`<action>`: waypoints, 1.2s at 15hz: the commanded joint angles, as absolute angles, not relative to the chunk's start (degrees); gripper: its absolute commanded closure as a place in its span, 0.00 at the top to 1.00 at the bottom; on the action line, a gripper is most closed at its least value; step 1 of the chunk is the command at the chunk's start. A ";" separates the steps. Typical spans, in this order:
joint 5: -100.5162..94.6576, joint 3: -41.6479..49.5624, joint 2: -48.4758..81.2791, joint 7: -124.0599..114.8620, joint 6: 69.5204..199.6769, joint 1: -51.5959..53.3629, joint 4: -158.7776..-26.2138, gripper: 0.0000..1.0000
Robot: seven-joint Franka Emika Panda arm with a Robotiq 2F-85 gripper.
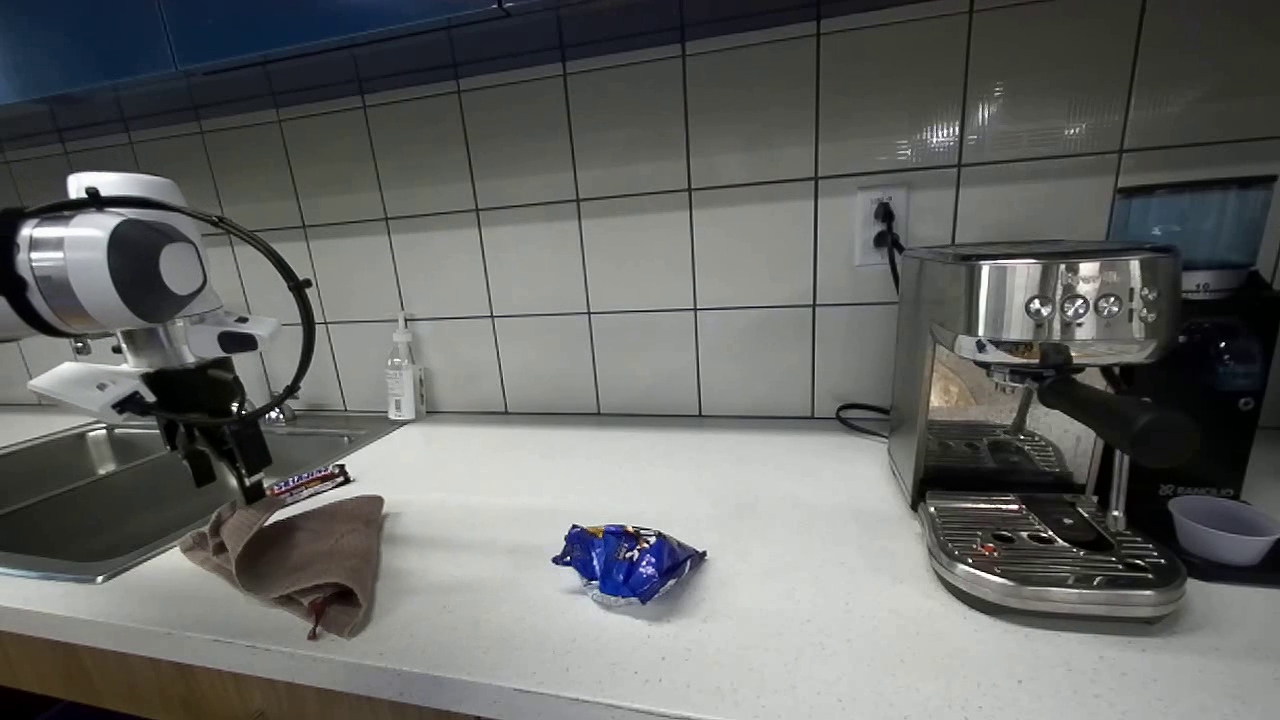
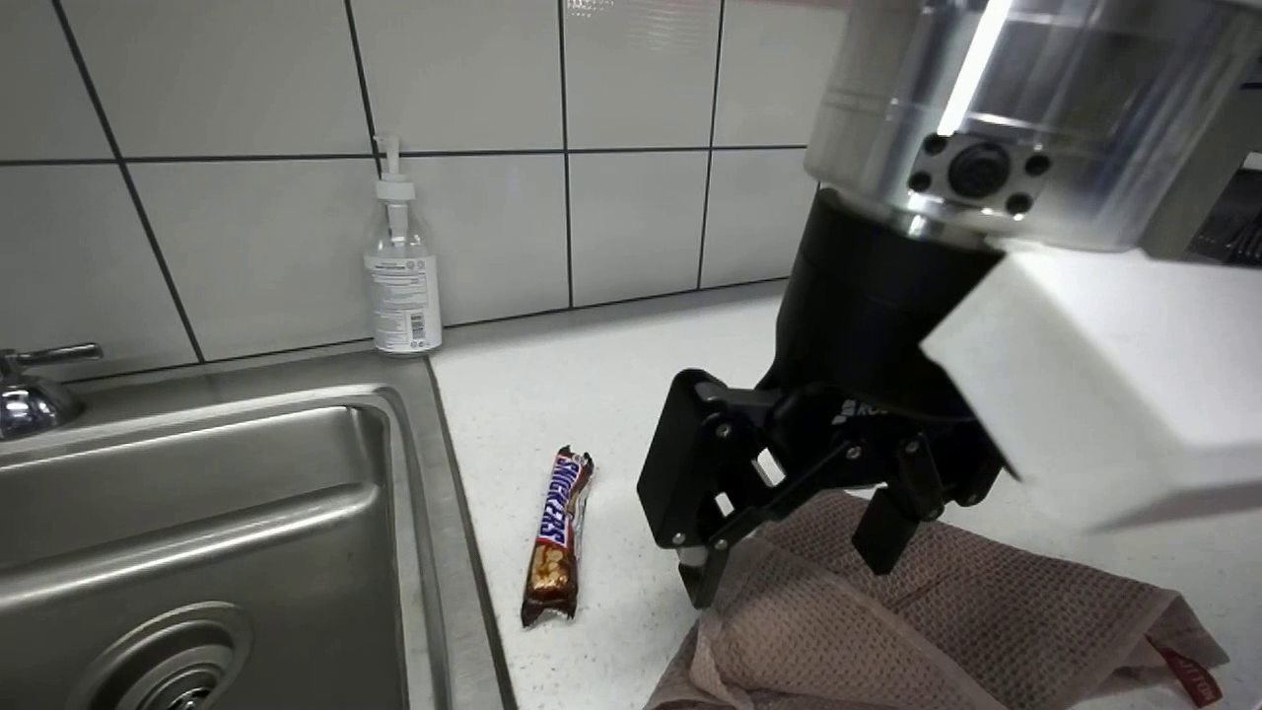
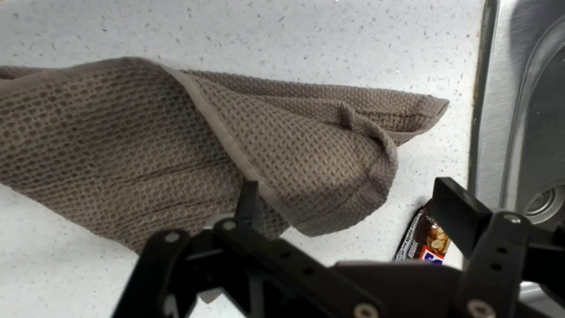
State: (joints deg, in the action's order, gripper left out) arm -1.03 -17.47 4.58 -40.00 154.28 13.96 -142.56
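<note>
My gripper (image 2: pixel 792 572) stands open above a crumpled brown towel (image 2: pixel 838 631), with nothing held between its fingers. In the wrist view, part of the folded towel (image 3: pixel 326 168) shows between the spread fingers. One finger (image 3: pixel 249 201) overlaps the towel; whether it touches cannot be told. The other finger (image 3: pixel 461 212) hangs over the end of a Snickers bar (image 3: pixel 426 243), whose rest is hidden behind the gripper. That bar (image 2: pixel 559 532) lies whole on the counter beside the sink in an exterior view. A crinkled blue packet (image 1: pixel 630 562) rests further along the counter.
A steel sink (image 2: pixel 424 552) borders the counter beside the bar. Against the tiled wall stands a clear pump bottle (image 1: pixel 401 380). At the far end are a coffee machine (image 1: pixel 1040 300), a black grinder (image 1: pixel 1215 400) and a pale cup (image 1: pixel 1222 530).
</note>
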 commanded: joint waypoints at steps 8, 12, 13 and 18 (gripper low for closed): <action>4.53 -14.64 9.19 -34.54 156.03 14.59 -140.99 1.00; 6.96 -14.34 9.85 -32.49 156.14 14.47 -141.05 1.00; 7.78 -14.40 9.93 -31.92 156.09 14.44 -141.08 1.00; 10.24 -14.49 9.83 -30.23 155.97 14.66 -141.29 1.00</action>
